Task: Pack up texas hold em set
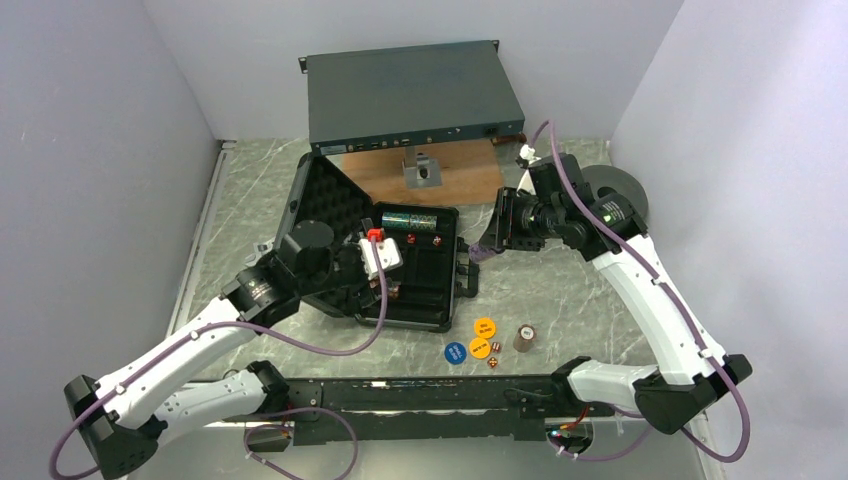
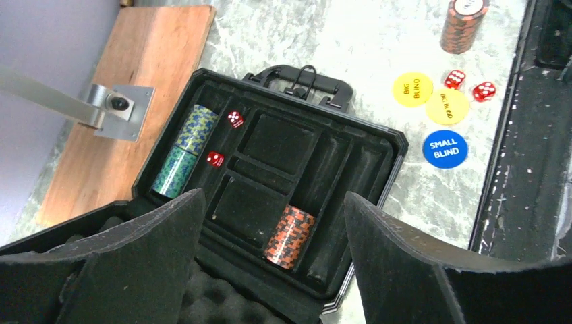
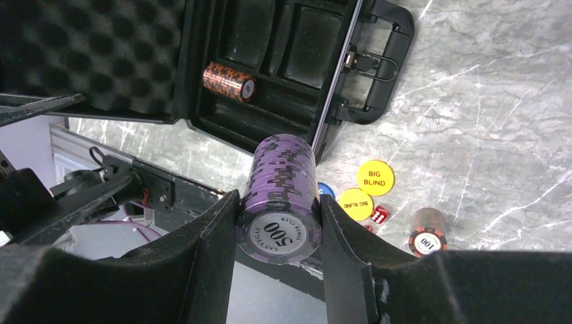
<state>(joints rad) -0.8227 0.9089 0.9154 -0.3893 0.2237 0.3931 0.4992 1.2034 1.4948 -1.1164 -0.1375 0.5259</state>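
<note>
The black case (image 1: 425,290) lies open mid-table, its foam lid (image 1: 325,200) to the left. In the left wrist view its tray (image 2: 283,145) holds a blue stack (image 2: 200,125), a green stack (image 2: 174,172), an orange-black stack (image 2: 290,236) and two red dice (image 2: 235,119). My left gripper (image 2: 273,202) hovers open and empty over the tray's near end. My right gripper (image 3: 278,202) is shut on a purple 500 chip stack (image 3: 282,182), held in the air to the right of the case by its handle (image 3: 378,64). A brown 100 stack (image 1: 523,337) stands on the table.
Two yellow Big Blind buttons (image 1: 485,327), a blue Small Blind button (image 1: 455,352) and two red dice (image 1: 492,348) lie in front of the case. A dark equipment box (image 1: 410,100), a wooden board (image 1: 460,180) with a metal bracket (image 1: 423,170) and a grey disc (image 1: 620,190) stand behind.
</note>
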